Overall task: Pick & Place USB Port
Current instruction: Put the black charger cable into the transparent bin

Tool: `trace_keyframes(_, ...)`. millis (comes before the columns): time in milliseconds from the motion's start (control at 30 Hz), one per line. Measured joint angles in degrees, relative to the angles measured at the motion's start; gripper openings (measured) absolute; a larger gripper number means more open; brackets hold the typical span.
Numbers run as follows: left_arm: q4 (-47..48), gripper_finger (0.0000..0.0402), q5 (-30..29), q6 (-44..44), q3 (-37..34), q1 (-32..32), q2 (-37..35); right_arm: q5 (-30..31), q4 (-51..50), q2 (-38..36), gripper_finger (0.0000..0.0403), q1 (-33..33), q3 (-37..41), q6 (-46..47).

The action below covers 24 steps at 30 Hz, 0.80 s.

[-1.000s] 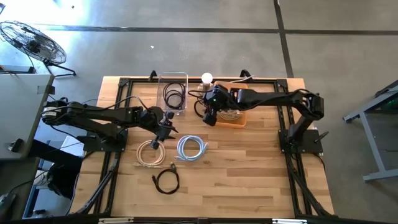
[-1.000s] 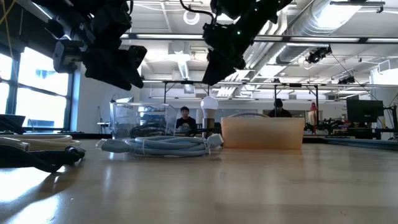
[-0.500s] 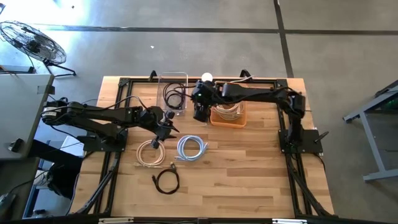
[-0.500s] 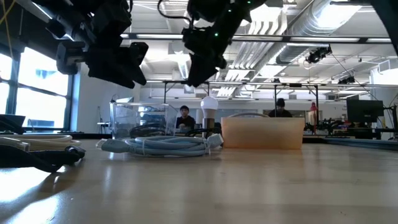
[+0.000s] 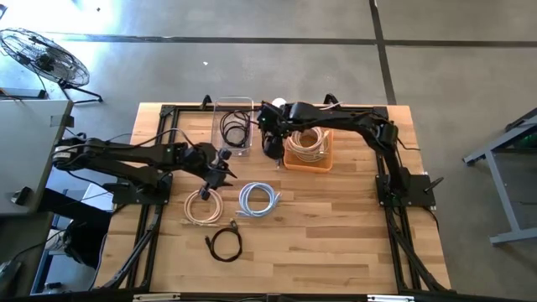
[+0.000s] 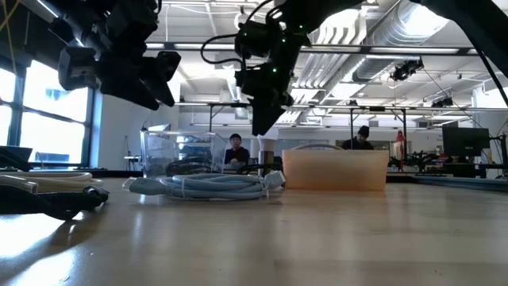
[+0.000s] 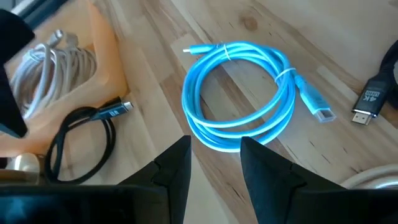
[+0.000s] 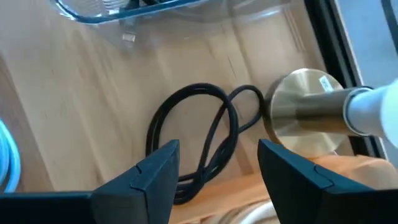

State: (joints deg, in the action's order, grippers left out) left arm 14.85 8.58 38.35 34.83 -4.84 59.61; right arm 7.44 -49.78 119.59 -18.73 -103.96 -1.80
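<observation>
Your right pincer (image 5: 271,148) hangs above the small black USB cable (image 8: 199,140) that lies coiled on the counter (image 5: 336,235), between the clear plastic bin (image 5: 234,124) and the orange tray (image 5: 307,149). In the right wrist view its fingers (image 8: 148,176) stand spread wide with nothing between them, and the loop of that cable sits right in the gap. The trouble here is crowding: the brass-based lamp (image 8: 311,112) stands just beside the coil, and the tray wall runs along its other side. Come down a little off line and I'd expect one finger to knock the lamp base or catch the tray lip instead of closing round the cable. The coil is loose and springy, so a pinch on a single strand could let it unwind and trail a tail over the tray as you lift. Your left pincer (image 5: 220,168) waits over the counter near the blue cable (image 7: 239,93), also open and carrying nothing; keep it there, since the two arms are near each other in the middle of the counter. A cream cable (image 5: 201,207) and another black cable (image 5: 225,244) lie farther forward, well apart from your target.
</observation>
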Motion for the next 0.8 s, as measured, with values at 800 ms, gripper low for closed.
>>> trace_keyframes(800, -0.33, 0.0136, -0.63, -0.04, 0.00, 0.00, -0.95, -3.71, 10.58, 0.11, 0.0208, -0.23, 12.50, -0.17)
